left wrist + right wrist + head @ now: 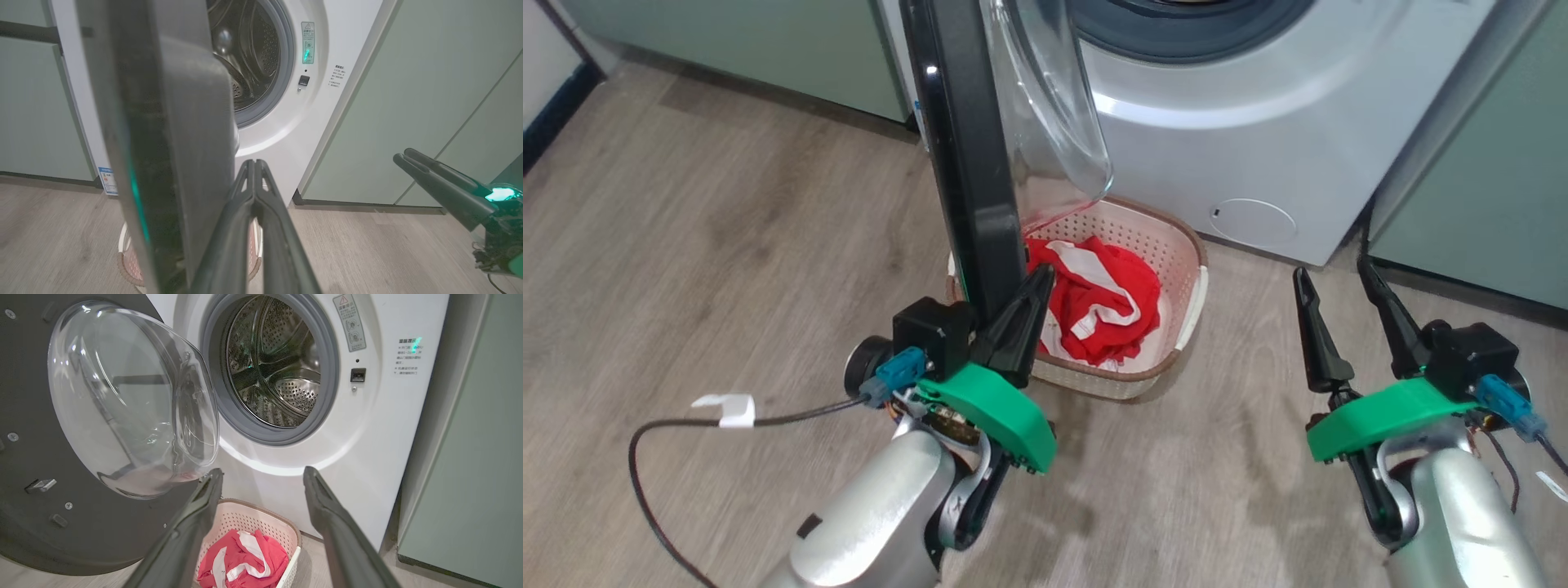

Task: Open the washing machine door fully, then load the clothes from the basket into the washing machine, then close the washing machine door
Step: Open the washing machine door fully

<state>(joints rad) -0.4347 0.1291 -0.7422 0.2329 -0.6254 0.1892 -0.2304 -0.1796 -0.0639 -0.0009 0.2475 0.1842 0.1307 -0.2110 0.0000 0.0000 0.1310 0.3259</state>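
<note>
Clenched tip to tip on nothing, the jaws of the left gripper (254,163) sit just beside the inner face of the washing machine door (964,163), low on its glossy black rim; whether they touch it cannot be told. The right gripper (1331,269) has its jaws released and spread wide, holding nothing, in front of the washing machine (1217,122) near its lower right corner and pointing at its front.

The door is swung out from the machine's left side, roughly square to the front, with its clear glass bowl (130,400) bulging toward the opening. The metal drum (273,363) is exposed.

The basket (1176,237) rests on the wooden floor (727,245) just in front of the machine, below the glass bowl, with a red and white garment (1111,302) crumpled inside it. A pale green cabinet (1486,180) stands against the machine's right side.
</note>
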